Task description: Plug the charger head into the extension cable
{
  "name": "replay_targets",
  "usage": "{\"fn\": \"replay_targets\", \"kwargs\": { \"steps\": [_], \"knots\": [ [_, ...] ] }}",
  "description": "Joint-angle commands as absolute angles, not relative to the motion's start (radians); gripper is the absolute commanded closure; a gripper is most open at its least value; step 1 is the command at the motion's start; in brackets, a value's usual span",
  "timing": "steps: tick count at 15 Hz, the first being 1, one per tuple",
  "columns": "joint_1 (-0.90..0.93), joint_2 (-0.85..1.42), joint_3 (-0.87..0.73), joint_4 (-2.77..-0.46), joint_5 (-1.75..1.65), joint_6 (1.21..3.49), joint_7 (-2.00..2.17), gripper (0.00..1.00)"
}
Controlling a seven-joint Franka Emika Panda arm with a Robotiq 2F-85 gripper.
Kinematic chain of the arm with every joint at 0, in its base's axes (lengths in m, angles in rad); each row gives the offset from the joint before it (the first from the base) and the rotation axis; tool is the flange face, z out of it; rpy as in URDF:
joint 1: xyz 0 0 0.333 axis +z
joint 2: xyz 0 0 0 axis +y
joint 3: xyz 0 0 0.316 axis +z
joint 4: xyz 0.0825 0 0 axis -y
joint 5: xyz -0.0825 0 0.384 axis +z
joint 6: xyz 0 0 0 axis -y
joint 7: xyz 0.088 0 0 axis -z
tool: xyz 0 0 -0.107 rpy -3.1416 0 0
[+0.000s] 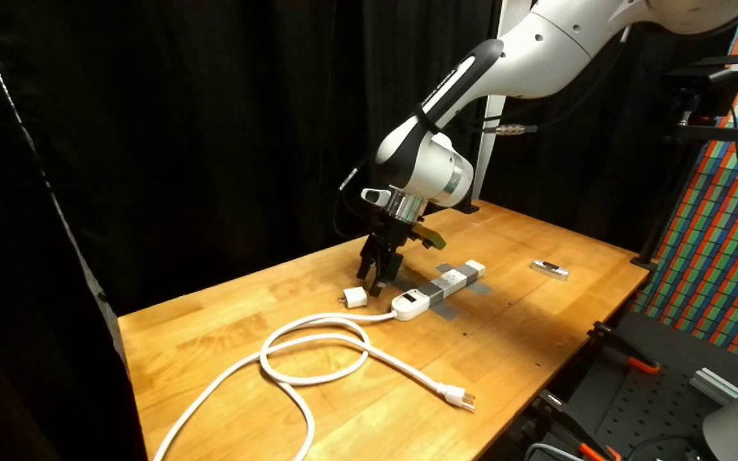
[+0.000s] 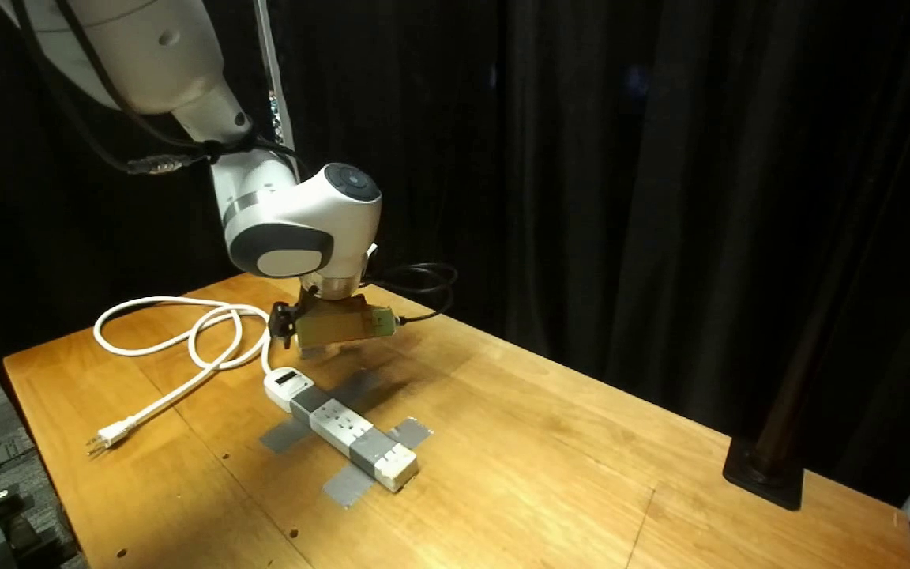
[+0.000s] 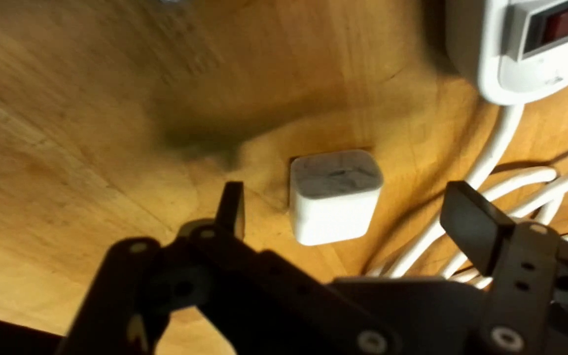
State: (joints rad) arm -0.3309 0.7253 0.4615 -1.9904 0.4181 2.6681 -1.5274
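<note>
The charger head (image 1: 355, 297), a small white block, lies on the table with its prongs pointing away from the socket bar in an exterior view. It also shows in the wrist view (image 3: 338, 197) between my finger pads, with space on both sides. My gripper (image 1: 370, 283) is open and empty, tilted just above and beside the charger head. The extension cable's white socket bar (image 1: 412, 303) with grey tape sections shows in both exterior views (image 2: 338, 423), outlets facing up. Its red-dark switch end is at the top right in the wrist view (image 3: 525, 74). The charger head is hidden in an exterior view.
The looped white cord (image 1: 318, 382) lies on the wooden table (image 1: 228, 307), its plug (image 1: 455, 395) near the front edge. A small silver-and-dark object (image 1: 549, 269) lies beyond the bar. Grey tape (image 2: 351, 484) holds the bar down. A post base (image 2: 765, 472) stands at a table edge.
</note>
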Motion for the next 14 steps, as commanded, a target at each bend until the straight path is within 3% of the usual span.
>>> {"fn": "replay_targets", "kwargs": {
  "steps": [1,10,11,12,14],
  "knots": [
    [-0.380,0.756,0.532,-2.005,0.474,2.752,-1.627,0.00],
    [-0.499,0.791,0.640,-2.069,0.481,2.748,-1.758,0.00],
    [-0.499,0.789,0.637,-2.075,0.474,2.744,-1.758,0.25],
    [-0.510,0.790,0.645,-2.080,0.476,2.744,-1.769,0.26],
    [-0.540,0.798,0.677,-2.090,0.495,2.770,-1.798,0.42]
  ]
}}
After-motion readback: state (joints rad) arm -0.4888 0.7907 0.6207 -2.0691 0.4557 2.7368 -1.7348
